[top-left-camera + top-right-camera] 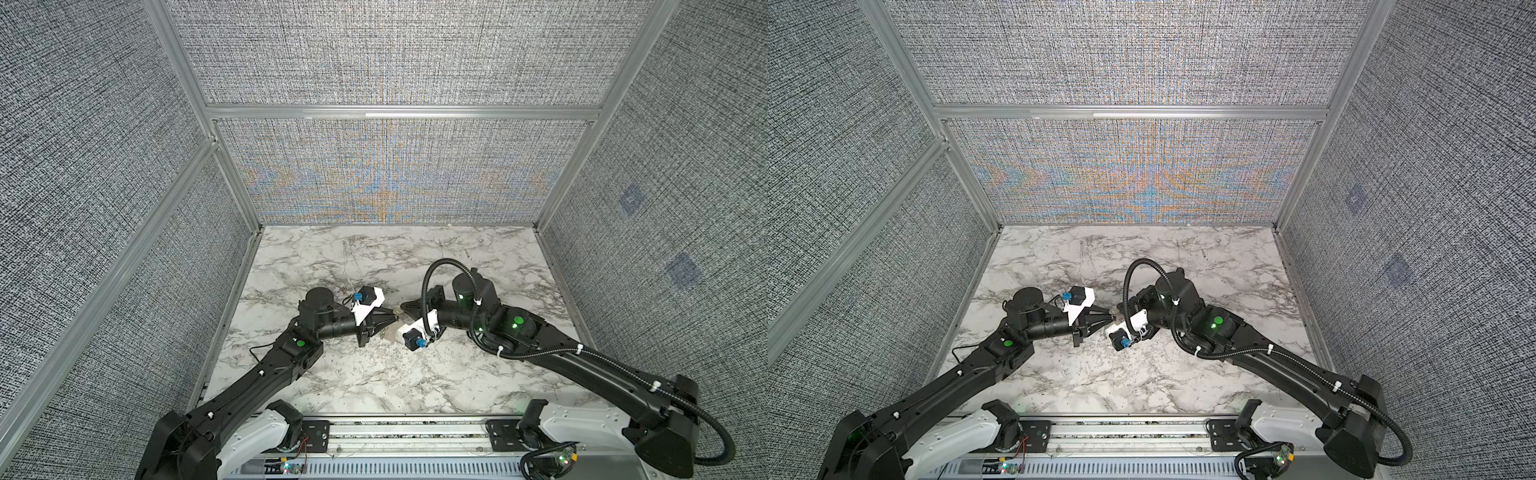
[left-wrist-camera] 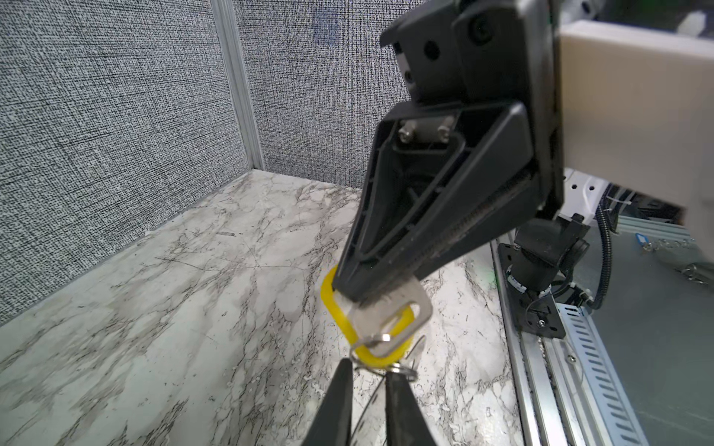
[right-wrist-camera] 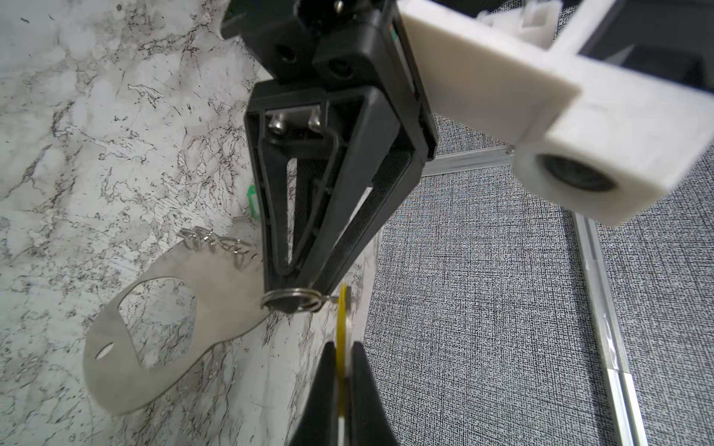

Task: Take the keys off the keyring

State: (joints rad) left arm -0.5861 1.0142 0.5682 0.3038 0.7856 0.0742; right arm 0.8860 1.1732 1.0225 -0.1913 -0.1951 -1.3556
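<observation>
My right gripper (image 3: 344, 349) is shut on the yellow-tagged key (image 2: 419, 305), whose yellow tag (image 3: 342, 320) stands edge-on between its jaws. A small wire ring (image 3: 270, 303) links that key to the keyring (image 3: 216, 301), a flat grey oval plate with more small wire rings (image 3: 216, 241) along one edge. The tips of my left gripper (image 2: 369, 368) sit at that wire ring (image 2: 405, 373), a narrow gap apart; I cannot tell whether they pinch it. The green tag (image 3: 252, 199) peeks out behind the left fingers. In both top views the two grippers (image 1: 397, 319) (image 1: 1119, 311) meet tip to tip.
The marble table (image 1: 374, 374) is boxed in by grey fabric walls (image 1: 395, 174) on three sides. A metal rail (image 1: 407, 432) with both arm bases runs along the front edge. The right arm's cable loop (image 1: 432, 274) arches above its wrist.
</observation>
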